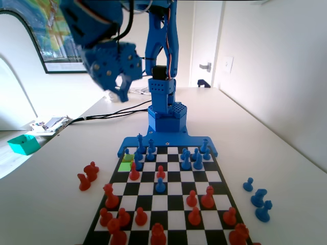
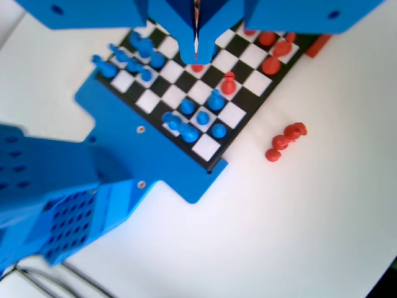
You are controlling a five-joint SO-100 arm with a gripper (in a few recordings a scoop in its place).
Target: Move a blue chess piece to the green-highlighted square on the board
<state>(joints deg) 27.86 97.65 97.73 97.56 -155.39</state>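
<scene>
Fixed view: gripper (image 1: 121, 89) hovering high at 11 o'clock over the board (image 1: 217, 176), jaws pressed together, carrying nothing. Blue pawn (image 1: 160, 186) is standing mid-board; green-highlighted square (image 1: 125, 166) lying at its 10 o'clock. Approach stage, seemingly; next move is requiring descent and spreading.

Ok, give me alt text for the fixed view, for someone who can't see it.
The blue arm's end effector hangs high above the board, holding nothing. Below it, the green-highlighted square is empty at the board's far left, beside blue pieces, with red pieces nearer the camera.
</scene>
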